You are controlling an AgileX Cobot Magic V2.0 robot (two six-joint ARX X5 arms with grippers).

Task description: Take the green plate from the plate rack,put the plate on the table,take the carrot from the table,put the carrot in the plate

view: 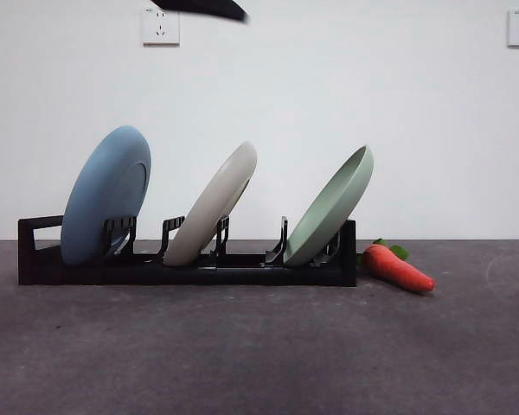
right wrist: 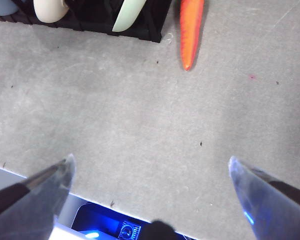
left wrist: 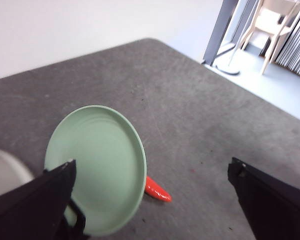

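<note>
- The green plate [view: 333, 210] stood tilted in the end slot of the plate rack [view: 190, 270], at the end nearest the carrot [view: 398, 268].
- A cream plate [view: 213, 206] leaned in the middle slot and a blue plate [view: 105, 195] at the handle end.
- The carrot lay on the table [view: 259, 354] just beside the rack's end, its leaves toward the rack.
- The left gripper [left wrist: 152, 170] was moving high above the cream plate, jaws spread wide, gripping nothing.
- The right gripper [right wrist: 150, 170] hung over bare table near its front edge, well apart from the rack, jaws spread wide and empty.
- In the front view, only a black tip [view: 203, 8] showed at the top edge.
</note>
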